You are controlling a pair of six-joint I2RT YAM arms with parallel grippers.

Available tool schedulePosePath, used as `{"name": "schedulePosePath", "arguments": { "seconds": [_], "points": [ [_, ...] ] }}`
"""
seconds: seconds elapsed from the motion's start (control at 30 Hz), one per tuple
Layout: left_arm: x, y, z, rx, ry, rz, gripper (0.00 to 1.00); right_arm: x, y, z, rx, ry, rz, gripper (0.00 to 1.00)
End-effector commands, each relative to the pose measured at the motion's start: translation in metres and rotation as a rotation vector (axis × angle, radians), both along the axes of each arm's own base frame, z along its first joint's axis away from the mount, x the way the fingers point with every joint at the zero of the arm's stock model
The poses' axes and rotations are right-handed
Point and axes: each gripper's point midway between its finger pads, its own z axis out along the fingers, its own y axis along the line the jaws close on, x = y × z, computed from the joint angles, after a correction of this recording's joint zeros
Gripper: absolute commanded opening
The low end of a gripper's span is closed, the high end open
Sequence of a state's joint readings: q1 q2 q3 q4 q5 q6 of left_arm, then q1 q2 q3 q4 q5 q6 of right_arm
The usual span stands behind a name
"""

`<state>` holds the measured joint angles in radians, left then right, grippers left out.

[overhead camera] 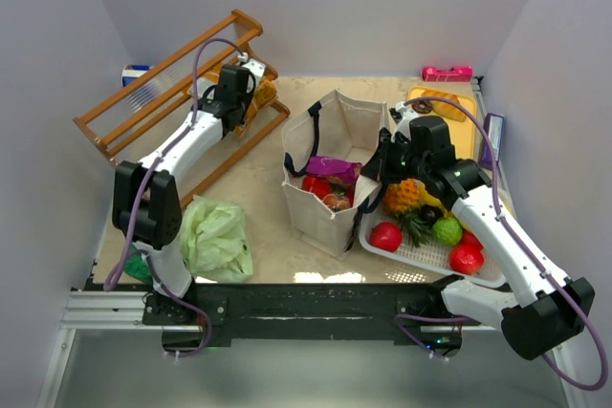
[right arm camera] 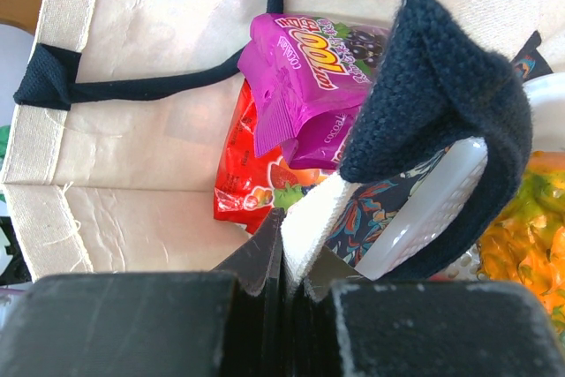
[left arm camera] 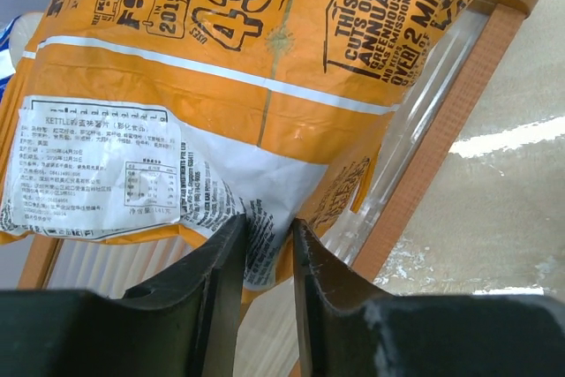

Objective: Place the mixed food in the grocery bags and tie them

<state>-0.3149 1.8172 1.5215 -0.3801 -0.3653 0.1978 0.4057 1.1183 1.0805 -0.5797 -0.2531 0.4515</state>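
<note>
An orange-yellow snack packet [left arm camera: 221, 50] leans on the wooden rack [overhead camera: 143, 93] at the back left. My left gripper [left arm camera: 267, 222] [overhead camera: 239, 93] is closing on the packet's lower printed flap. The beige canvas tote [overhead camera: 320, 207] stands open mid-table, with a purple packet [right arm camera: 309, 68] and a red packet [right arm camera: 243, 183] inside. My right gripper [right arm camera: 296, 236] [overhead camera: 382, 155] is shut on the tote's right rim [right arm camera: 313, 214], beside a black strap [right arm camera: 441, 86]. The pale green plastic bag [overhead camera: 215, 236] lies crumpled by the left arm's base.
A white mesh basket [overhead camera: 435, 257] right of the tote holds a pineapple [overhead camera: 406, 196], red fruit [overhead camera: 386, 236] and a green fruit [overhead camera: 447, 230]. A pink item [overhead camera: 447, 73] and a yellow tray [overhead camera: 440, 102] sit at the back right. Walls enclose three sides.
</note>
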Motion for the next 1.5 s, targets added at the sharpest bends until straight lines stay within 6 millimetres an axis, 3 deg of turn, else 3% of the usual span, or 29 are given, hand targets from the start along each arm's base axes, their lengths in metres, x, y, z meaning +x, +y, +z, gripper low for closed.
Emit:
{"name": "schedulePosePath", "arguments": {
  "seconds": [0.0,0.2,0.33,0.43,0.63,0.73,0.9,1.0,1.03,1.1,1.13,1.27,1.33,1.37,1.43,1.47],
  "points": [
    [-0.005,-0.014,0.032,-0.067,-0.081,-0.019,0.19,0.008,0.009,0.041,0.07,-0.131,0.031,0.05],
    [-0.01,-0.018,0.041,-0.058,-0.104,-0.021,0.08,0.008,0.009,0.042,0.07,-0.132,0.026,0.05],
    [-0.01,-0.013,0.034,-0.026,-0.092,-0.005,0.07,0.008,0.008,0.042,0.068,-0.13,0.027,0.05],
    [-0.009,-0.015,0.03,-0.028,-0.085,-0.009,0.0,0.007,0.007,0.041,0.066,-0.131,0.024,0.05],
    [-0.016,-0.037,0.048,-0.079,-0.127,-0.08,0.0,0.007,0.007,0.041,0.063,-0.131,0.022,0.05],
    [-0.021,-0.05,0.046,-0.103,-0.118,-0.121,0.0,0.006,0.007,0.04,0.064,-0.13,0.022,0.05],
    [-0.019,-0.049,0.039,-0.081,-0.099,-0.116,0.0,0.007,0.007,0.041,0.066,-0.131,0.021,0.05],
    [-0.016,-0.045,0.047,-0.066,-0.133,-0.098,0.0,0.007,0.007,0.041,0.064,-0.135,0.021,0.05],
    [-0.012,-0.044,0.053,-0.059,-0.154,-0.087,0.24,0.008,0.007,0.043,0.066,-0.135,0.02,0.05],
    [-0.003,-0.043,0.051,-0.04,-0.164,-0.073,0.53,0.009,0.007,0.043,0.064,-0.133,0.02,0.05],
    [0.003,-0.044,0.061,-0.04,-0.185,-0.062,0.7,0.009,0.009,0.043,0.067,-0.134,0.028,0.06],
    [0.021,-0.042,0.057,-0.009,-0.207,-0.031,0.89,0.009,0.008,0.041,0.063,-0.13,0.026,0.06],
    [0.03,-0.045,0.06,0.0,-0.21,-0.031,0.92,0.009,0.008,0.043,0.059,-0.133,0.028,0.06],
    [0.034,-0.047,0.045,0.017,-0.173,-0.034,0.92,0.009,0.007,0.044,0.056,-0.134,0.024,0.06],
    [0.041,-0.047,0.044,0.021,-0.164,-0.03,0.92,0.008,0.005,0.045,0.05,-0.136,0.02,0.06],
    [0.043,-0.044,0.032,0.026,-0.137,-0.015,0.9,0.008,0.004,0.045,0.045,-0.138,0.017,0.07]
  ]
}}
